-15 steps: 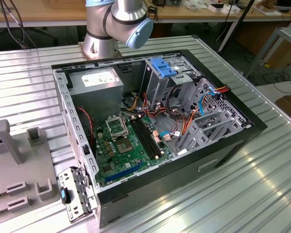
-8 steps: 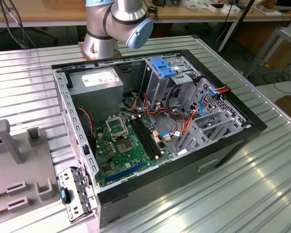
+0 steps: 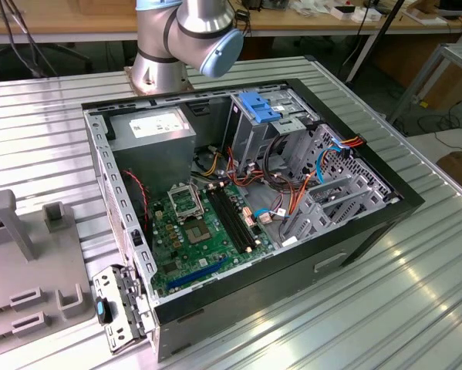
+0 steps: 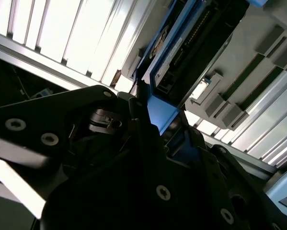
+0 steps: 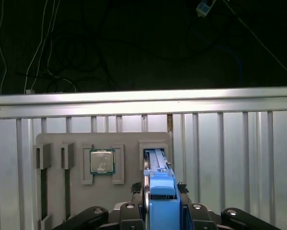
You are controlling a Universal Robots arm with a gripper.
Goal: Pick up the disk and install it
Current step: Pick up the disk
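Note:
The disk [image 5: 160, 194] stands on edge between my fingers, its bright blue carrier toward the camera. In the first wrist view its far end reaches into a slot [image 5: 155, 158] of the grey fixture plate [image 5: 129, 143]. In the second wrist view the disk's dark body [image 4: 200, 43] and blue carrier rail [image 4: 160, 112] run away from the gripper [image 4: 150, 108]. The gripper [image 5: 160, 191] is shut on the carrier's end. I cannot tell whether the disk still rests in the slot or is lifted.
A processor chip [image 5: 102, 161] sits in a pocket of the fixture beside the slot. The open computer case [image 3: 369, 231] lies on the ribbed metal table [image 3: 416, 308], with motherboard [image 3: 200, 231], cables and a blue-latched drive cage [image 3: 257, 106]. The arm's base [image 3: 165, 54] stands behind it.

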